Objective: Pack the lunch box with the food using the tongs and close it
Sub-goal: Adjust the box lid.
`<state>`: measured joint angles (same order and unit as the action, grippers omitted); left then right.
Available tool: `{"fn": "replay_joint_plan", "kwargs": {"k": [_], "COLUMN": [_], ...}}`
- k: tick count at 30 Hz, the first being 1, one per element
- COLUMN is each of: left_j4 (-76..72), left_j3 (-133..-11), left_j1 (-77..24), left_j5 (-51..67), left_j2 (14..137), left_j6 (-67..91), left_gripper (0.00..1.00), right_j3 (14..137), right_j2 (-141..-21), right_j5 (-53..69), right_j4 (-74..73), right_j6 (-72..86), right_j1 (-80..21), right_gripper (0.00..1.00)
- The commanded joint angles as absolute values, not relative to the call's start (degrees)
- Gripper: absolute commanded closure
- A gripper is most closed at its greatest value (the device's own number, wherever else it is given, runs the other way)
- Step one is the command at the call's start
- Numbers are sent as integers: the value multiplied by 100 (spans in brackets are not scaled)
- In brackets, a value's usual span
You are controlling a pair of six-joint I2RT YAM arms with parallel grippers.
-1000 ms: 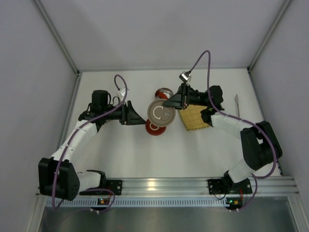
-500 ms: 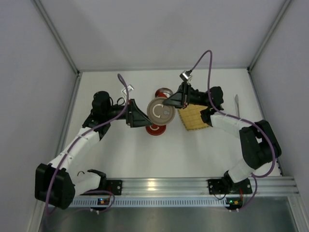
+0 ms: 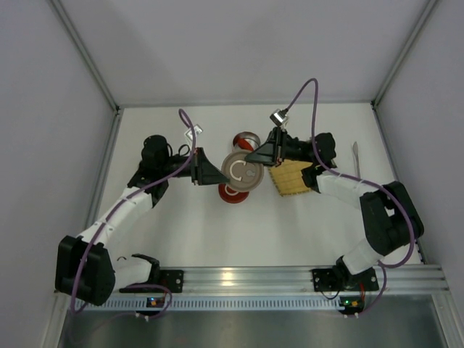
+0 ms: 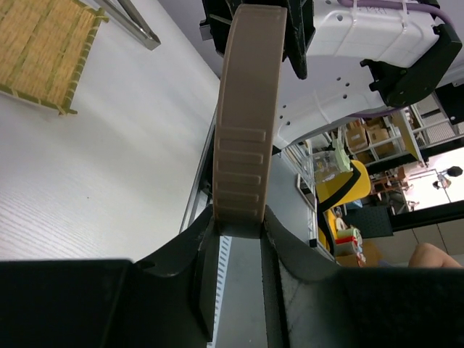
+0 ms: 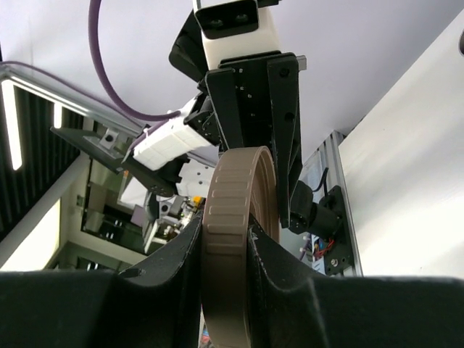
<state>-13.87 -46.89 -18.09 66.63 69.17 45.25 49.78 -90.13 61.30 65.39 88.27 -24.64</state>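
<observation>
Beige lid (image 4: pixel 246 109) | left hand (image 4: pixel 239 221) newly clamps rim | right hand (image 5: pixel 225 239) apparently grips opposite edge

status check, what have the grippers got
Left gripper shut on lid. Right gripper shut on opposite rim. It hangs over red tin. Far right, tongs lie aside.

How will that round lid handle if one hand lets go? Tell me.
Probably stiff: the round lid shows no bending though pinched at the rim by left hand and right hand. Likely to roll if dropped on edge. Its ribbed rim should resist slipping.
</observation>
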Motion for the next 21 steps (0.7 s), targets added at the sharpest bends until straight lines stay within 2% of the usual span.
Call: {"fn": "replay_joint_plan", "kwargs": {"k": [1,3,4,5,6,9,14,15,16,18,20,21], "left_j4": [-1829,-1584,-1269,-1135,-1038,-520,823,931,1001,1272,1283,1179], "left_j3": [-4983,-5114,-5167,-5220,-5290,-5422,-5906,-5941,-5968,-6020,-5986,-5968], "left_j1": [-1846,-1846,-1846,-1846,-1846,-1837,-1837,-1828,-1837,-1837,-1828,-1837], "left_j5": [6802,6811,6820,6890,6925,7022,7137,7145,7137,7111,7093,7067], "left_j2": [6882,6908,6900,6899,6891,6908,7075,7093,7119,7163,7207,7207], "left_j6": [4474,4316,4098,4000,3869,3596,2682,2498,2418,2242,2250,2320], "left_gripper": [89,100,100,100,100,100,100,100,100,100,100,100], "right_j3": [4887,4887,4895,4896,4896,4895,5175,5264,5352,5458,5493,5502], "right_j2": [-8824,-8798,-8780,-8763,-8728,-8640,-8430,-8403,-8368,-8323,-8297,-8297], "right_j5": [6258,6380,6442,6503,6617,6784,6943,6865,6821,6777,6741,6715], "right_j4": [6681,6479,6347,6067,5917,5188,3266,2225,1823,1443,1380,1371], "right_j6": [8491,8237,8140,8026,7789,7210,5647,4860,4565,4211,4175,4157], "right_j1": [-2584,-2601,-2602,-2602,-2602,-2602,-2602,-2602,-2602,-2602,-2602,-2602], "right_gripper": [100,100,94,85,64,43,45,51,56,67,68,73]}}
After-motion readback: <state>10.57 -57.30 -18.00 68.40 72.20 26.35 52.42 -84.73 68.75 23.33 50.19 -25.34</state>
